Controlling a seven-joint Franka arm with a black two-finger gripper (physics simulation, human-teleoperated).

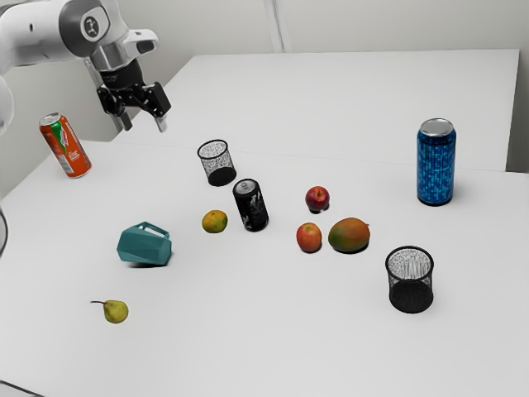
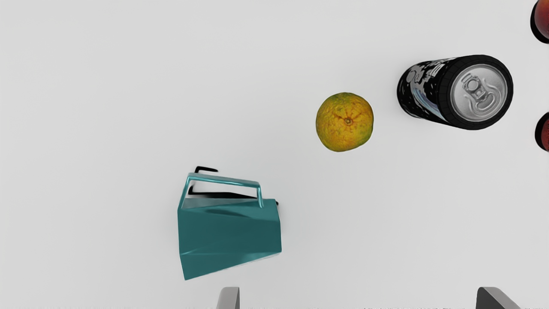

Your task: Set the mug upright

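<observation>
High over the table's far left part in the exterior view is my gripper (image 1: pixel 145 126), clear of every object. In the wrist view the gripper (image 2: pixel 358 298) is open, its two fingertips wide apart with nothing between them. The teal faceted mug (image 1: pixel 145 246) lies on its side on the white table, its handle pointing up and away from the pear. Seen from the hand, the mug (image 2: pixel 229 231) rests below and beyond one fingertip, not touching it.
A yellow-green mandarin (image 1: pixel 215 221) and a black can (image 1: pixel 250 205) stand near the mug. The pear (image 1: pixel 116 311) lies on its other side. Around them are an orange can (image 1: pixel 66 146), mesh cups (image 1: pixel 216 161) (image 1: pixel 410 281), apples (image 1: pixel 309 237), a mango (image 1: pixel 349 236) and a blue can (image 1: pixel 436 163).
</observation>
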